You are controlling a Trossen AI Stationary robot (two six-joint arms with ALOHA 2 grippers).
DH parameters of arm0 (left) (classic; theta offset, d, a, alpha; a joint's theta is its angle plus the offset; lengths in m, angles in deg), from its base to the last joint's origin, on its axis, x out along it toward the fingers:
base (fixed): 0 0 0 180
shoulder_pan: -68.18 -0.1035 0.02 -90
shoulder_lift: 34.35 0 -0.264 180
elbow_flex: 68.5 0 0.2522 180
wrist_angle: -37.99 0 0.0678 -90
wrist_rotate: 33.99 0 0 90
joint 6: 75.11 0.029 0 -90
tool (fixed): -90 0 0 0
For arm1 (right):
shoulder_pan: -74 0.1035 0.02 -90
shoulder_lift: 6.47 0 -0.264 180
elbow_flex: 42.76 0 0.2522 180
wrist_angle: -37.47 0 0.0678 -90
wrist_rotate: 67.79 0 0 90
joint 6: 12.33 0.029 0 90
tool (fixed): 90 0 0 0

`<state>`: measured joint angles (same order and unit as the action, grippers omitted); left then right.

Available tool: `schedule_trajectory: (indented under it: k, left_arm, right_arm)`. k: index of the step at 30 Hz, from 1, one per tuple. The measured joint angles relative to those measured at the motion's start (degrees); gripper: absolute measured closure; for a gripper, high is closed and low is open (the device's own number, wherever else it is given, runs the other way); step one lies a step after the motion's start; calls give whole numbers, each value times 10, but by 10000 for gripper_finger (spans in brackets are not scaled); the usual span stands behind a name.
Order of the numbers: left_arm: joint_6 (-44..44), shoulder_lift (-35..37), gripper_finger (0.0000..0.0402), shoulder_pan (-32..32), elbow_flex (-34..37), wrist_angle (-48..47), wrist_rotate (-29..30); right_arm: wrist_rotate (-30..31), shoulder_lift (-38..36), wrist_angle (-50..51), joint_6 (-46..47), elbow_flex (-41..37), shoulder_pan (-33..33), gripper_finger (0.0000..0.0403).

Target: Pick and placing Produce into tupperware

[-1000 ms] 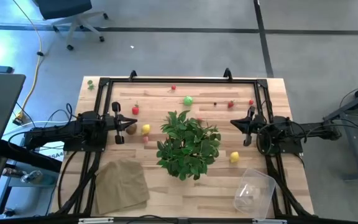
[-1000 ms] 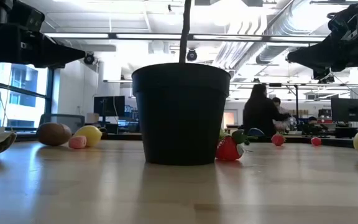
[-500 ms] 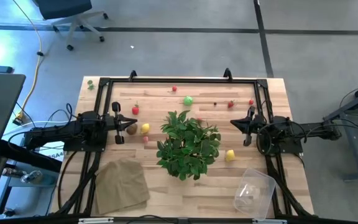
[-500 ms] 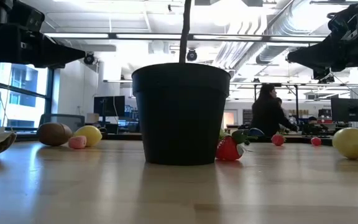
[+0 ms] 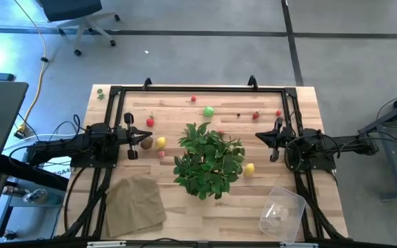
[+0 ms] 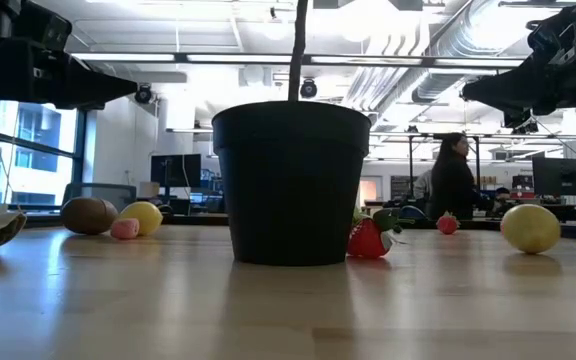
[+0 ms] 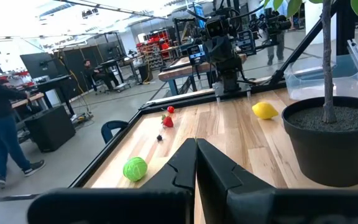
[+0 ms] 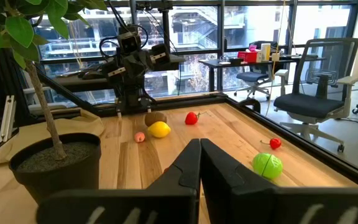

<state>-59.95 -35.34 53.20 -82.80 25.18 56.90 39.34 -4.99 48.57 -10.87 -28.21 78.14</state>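
Small toy produce lies scattered on the table: a yellow lemon (image 5: 249,169) (image 6: 530,228) right of the potted plant, a green ball (image 5: 208,110), a strawberry (image 5: 149,121), a brown kiwi (image 5: 145,143), another yellow piece (image 5: 161,142) and small red pieces (image 5: 256,115) near the far edge. The clear tupperware (image 5: 282,211) sits at the near right corner with no produce showing in it. My left gripper (image 5: 142,133) hovers shut over the left side, by the kiwi. My right gripper (image 5: 258,136) hovers shut over the right side. In the wrist views both grippers (image 7: 196,149) (image 8: 200,149) hold nothing.
A leafy potted plant (image 5: 209,160) in a black pot (image 6: 290,180) stands mid-table between the arms. A tan cloth (image 5: 135,204) lies at the near left corner. A black frame (image 5: 198,88) runs along the far and side edges. A person (image 6: 452,183) moves in the room behind.
The yellow lemon on the right has rolled along the table toward the left and slightly toward the far edge, closer to the plant. Both arms have kept still. A person in the room behind has walked to the right.
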Motion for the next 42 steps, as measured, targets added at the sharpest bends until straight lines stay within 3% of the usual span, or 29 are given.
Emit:
schedule_trajectory:
  k: [26, 42]
  left_arm:
    - [14, 0, 399, 0, 0, 2, 13]
    - [10, 0, 399, 0, 0, 62, 13]
  right_arm:
    - [0, 0, 0, 0, 0, 0, 403]
    - [0, 0, -1, 0, 0, 0, 403]
